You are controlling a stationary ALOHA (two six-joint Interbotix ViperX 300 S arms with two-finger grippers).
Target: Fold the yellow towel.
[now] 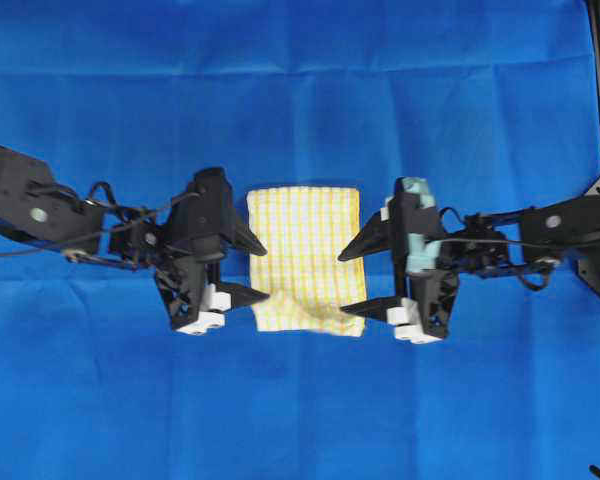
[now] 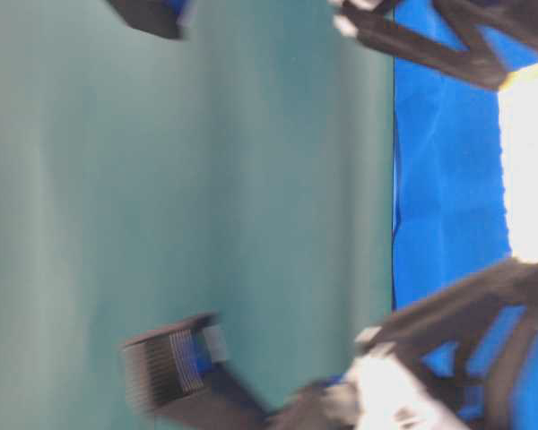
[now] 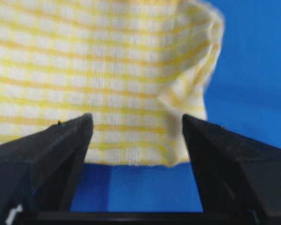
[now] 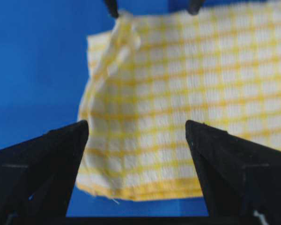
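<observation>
The overhead view looks straight down on the blue cloth (image 1: 300,90). The table-level view sits low, close and blurred (apparently turned sideways). Each wrist view looks forward between its own fingers, close on the yellow towel (image 3: 98,70), which all share.

Nothing here can be read: no label, brand, number or sign shows on the towel (image 1: 306,258), the blue cloth (image 1: 300,90) or either arm (the table-level view is too blurred to tell, and both wrist views show only plain checks and bare black fingers).
</observation>
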